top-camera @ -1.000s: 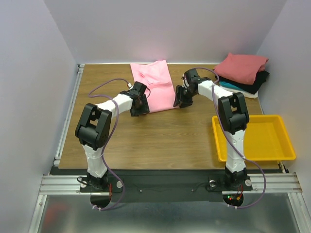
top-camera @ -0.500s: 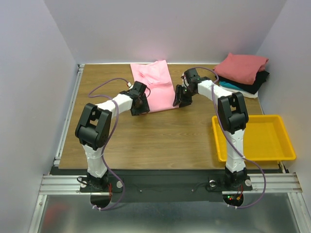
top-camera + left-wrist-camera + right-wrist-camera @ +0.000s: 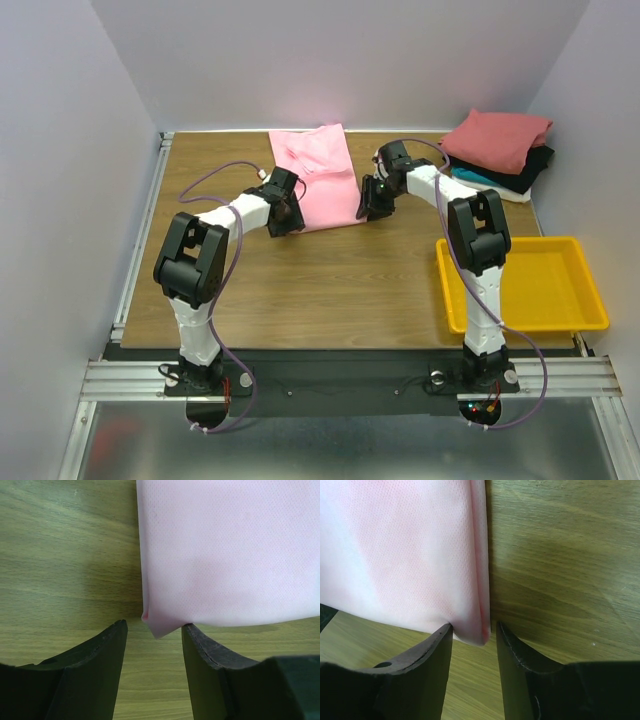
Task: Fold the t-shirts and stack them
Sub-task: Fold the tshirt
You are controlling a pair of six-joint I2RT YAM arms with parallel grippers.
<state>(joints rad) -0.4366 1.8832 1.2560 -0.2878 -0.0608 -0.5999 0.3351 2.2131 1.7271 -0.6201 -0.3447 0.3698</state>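
Here, pale walls (image 3: 340, 60) enclose a wooden table (image 3: 330, 285) bearing t-shirts (image 3: 325, 175).

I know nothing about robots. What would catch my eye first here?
Probably the pink shirt, folded into a long strip at the far middle of the table, with the left hand and right hand each open around one of its near corners. Next come the stack of folded shirts in the far right corner, dusty red on top, and the bright yellow tray at the near right.
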